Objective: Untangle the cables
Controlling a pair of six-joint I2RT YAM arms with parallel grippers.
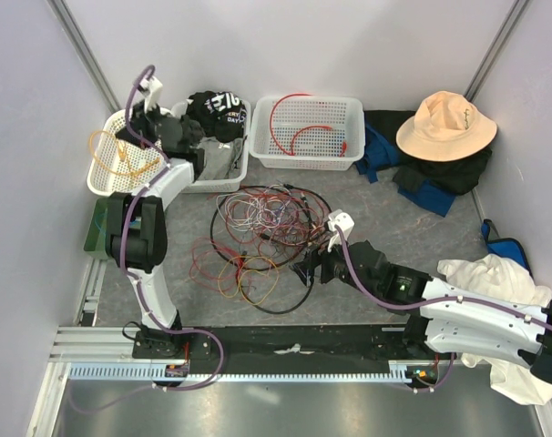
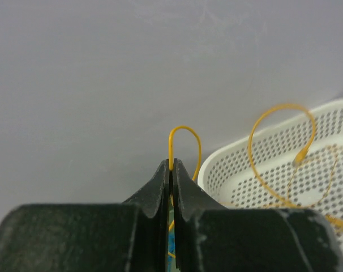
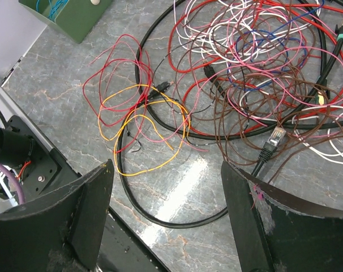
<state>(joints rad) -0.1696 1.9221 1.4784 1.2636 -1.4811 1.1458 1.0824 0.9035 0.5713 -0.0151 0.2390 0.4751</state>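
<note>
**Right arm nearest the heap, left arm away at the basket**

The cables (image 1: 269,223) lie as a rough round heap on the grey table (image 1: 394,228), mid-frame in the top view, with no clear long axis of their own. The right arm reaches in low from 4 o'clock, its forearm stretched almost flat. The right gripper (image 3: 167,165) ends at the heap's 5 o'clock edge, so this arm is by far the nearer. Its jaws stand wide apart and hold nothing.

In the right wrist view the work lies straight ahead. A thick black cable (image 3: 183,224) curves across the table between the fingers. A small yellow loop (image 3: 143,127), mixed with thin red wire, sits just beyond at 11 o'clock, its longer span running roughly 8 to 2 o'clock. The dense brown, red and white knot (image 3: 262,68) fills 1 o'clock.

The left arm stands upright with its elbow folded, at 10 o'clock from the heap and well apart from it, over a white basket (image 1: 94,177). The left gripper (image 2: 170,164) is pinched tight on a yellow wire (image 2: 185,128), whose small bend pokes up above the fingertips.

The next pick probably falls to the right arm: a short reach toward 11 o'clock should meet the yellow loop.
</note>
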